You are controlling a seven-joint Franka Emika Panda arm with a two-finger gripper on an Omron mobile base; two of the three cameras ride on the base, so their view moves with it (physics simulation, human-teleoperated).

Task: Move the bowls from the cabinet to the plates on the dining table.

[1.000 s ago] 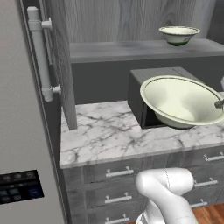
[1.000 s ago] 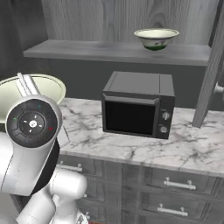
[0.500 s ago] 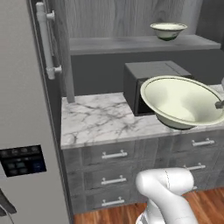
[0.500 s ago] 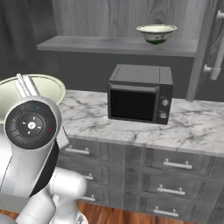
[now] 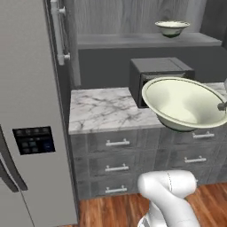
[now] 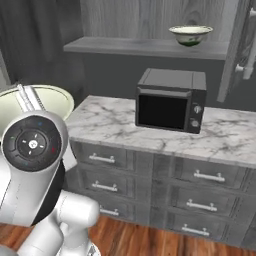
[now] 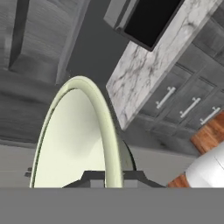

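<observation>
while a cream-white bowl (image 5: 184,103) is carried at the right middle of the left base view, tilted so that its pale inside faces the camera, the jaws are clamped together on its rim, as seen at the bottom centre of the hand view, where the rim (image 7: 108,144) runs up from between the two dark tips. in the right base view the same bowl is seen at the left edge, partly hidden behind the white arm (image 6: 31,172).

a second bowl (image 5: 172,28) with a dark green band is seen upright on the grey shelf (image 5: 142,41) of the cabinet (image 6: 150,20) at the upper right of the left base view, well apart from the held one; in the right base view it is seen at the upper right.

below the shelf, a black microwave (image 6: 171,100) is seen standing on the white marble bench (image 5: 104,115), at the centre of the right base view. grey drawers (image 6: 195,190) with small silver handles are seen under the bench, above a wooden floor (image 5: 111,213). a grey refrigerator (image 5: 31,111) with a dark panel is seen along the left of the left base view, and a long silver bar handle (image 5: 57,31) is seen just beside it at the upper left.
</observation>
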